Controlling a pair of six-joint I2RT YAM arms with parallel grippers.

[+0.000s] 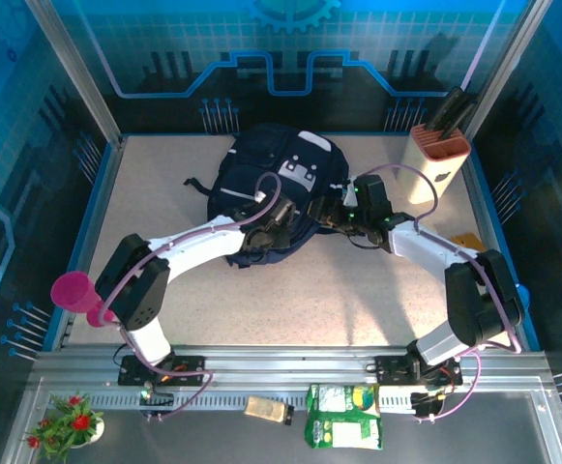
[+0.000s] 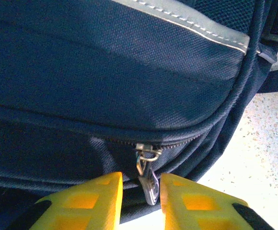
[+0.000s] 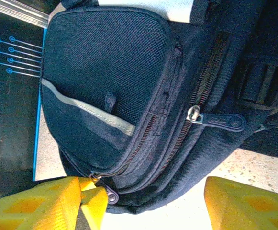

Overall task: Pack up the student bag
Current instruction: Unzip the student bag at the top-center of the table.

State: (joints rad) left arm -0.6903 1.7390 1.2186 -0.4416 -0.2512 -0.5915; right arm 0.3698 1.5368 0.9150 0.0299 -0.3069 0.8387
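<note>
The student bag point(image 1: 281, 179), dark navy with a grey-white patch, lies on the table at the back centre. My left gripper point(image 1: 269, 232) is at its near edge. In the left wrist view its yellow fingers point(image 2: 100, 196) stand slightly apart with a metal zipper pull point(image 2: 151, 184) hanging between them, not clamped. My right gripper point(image 1: 337, 215) is at the bag's right side, open wide around the bag's lower edge point(image 3: 143, 196). A second zipper pull with a black tab point(image 3: 220, 120) lies on the bag point(image 3: 110, 72) further up.
A tan holder with dark handles point(image 1: 437, 155) stands at the back right. A pink cup point(image 1: 73, 290) sits at the left edge, and an orange item point(image 1: 466, 240) at the right. Green packets point(image 1: 343, 416) and flowers point(image 1: 68, 420) lie along the front rail.
</note>
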